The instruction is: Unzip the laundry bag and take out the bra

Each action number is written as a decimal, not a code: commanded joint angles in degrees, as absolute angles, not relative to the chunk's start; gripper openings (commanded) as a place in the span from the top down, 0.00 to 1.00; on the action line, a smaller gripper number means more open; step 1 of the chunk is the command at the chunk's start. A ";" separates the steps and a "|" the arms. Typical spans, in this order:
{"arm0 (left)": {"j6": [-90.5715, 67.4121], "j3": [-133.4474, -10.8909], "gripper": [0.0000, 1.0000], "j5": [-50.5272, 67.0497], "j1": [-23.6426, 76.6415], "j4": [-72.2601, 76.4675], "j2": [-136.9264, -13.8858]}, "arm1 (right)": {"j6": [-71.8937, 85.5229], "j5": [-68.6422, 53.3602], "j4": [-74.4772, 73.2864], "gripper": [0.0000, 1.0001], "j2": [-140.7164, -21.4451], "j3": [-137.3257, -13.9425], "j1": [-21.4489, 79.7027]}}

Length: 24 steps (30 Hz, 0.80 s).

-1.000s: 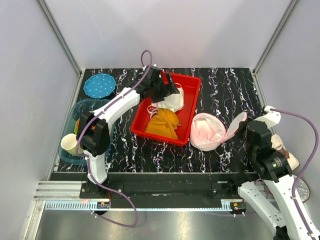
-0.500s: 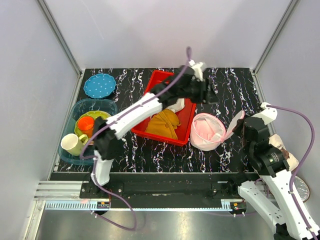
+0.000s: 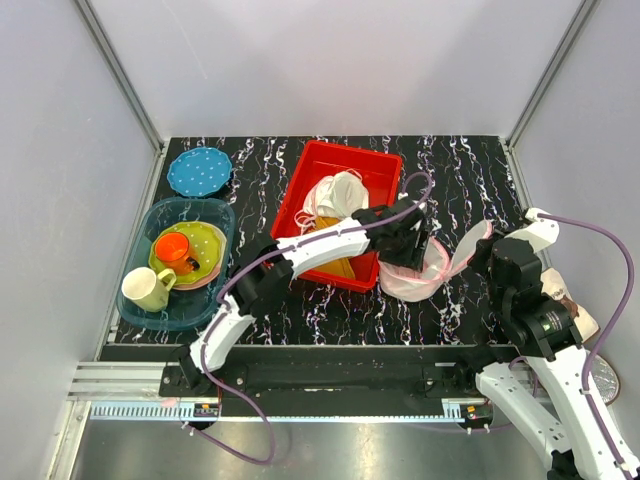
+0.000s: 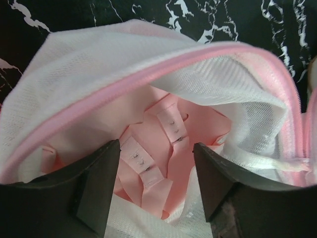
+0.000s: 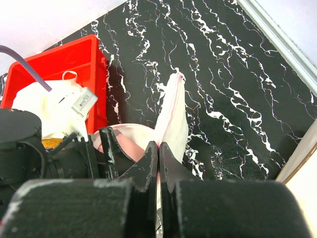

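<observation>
The laundry bag [image 3: 436, 275], white mesh with pink zipper edging, lies open on the black marbled table right of the red bin. Its lid flap [image 3: 470, 248] is held up by my right gripper [image 5: 158, 146], which is shut on the flap's edge [image 5: 173, 111]. The pink bra [image 4: 173, 144] sits inside the bag, its hook strips showing. My left gripper [image 4: 156, 163] is open, its fingers [image 4: 96, 183] straddling the bra down inside the bag's mouth.
A red bin [image 3: 383, 168] holds a mustard-yellow cloth [image 3: 342, 268] and a white pink-edged piece [image 3: 335, 195]. A blue tub [image 3: 172, 318] with cups and plates stands at left, a blue dotted plate [image 3: 199, 171] behind it.
My left arm has swung from the red bin rightward and down into the open bag. The right gripper keeps holding the flap up.
</observation>
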<state>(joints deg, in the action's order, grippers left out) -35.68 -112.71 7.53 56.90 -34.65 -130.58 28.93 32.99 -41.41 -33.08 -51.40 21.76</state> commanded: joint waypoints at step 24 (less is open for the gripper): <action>-35.24 -120.94 1.00 4.21 58.54 -33.23 -122.64 | 28.74 34.81 -42.28 1.00 -29.97 -52.30 21.89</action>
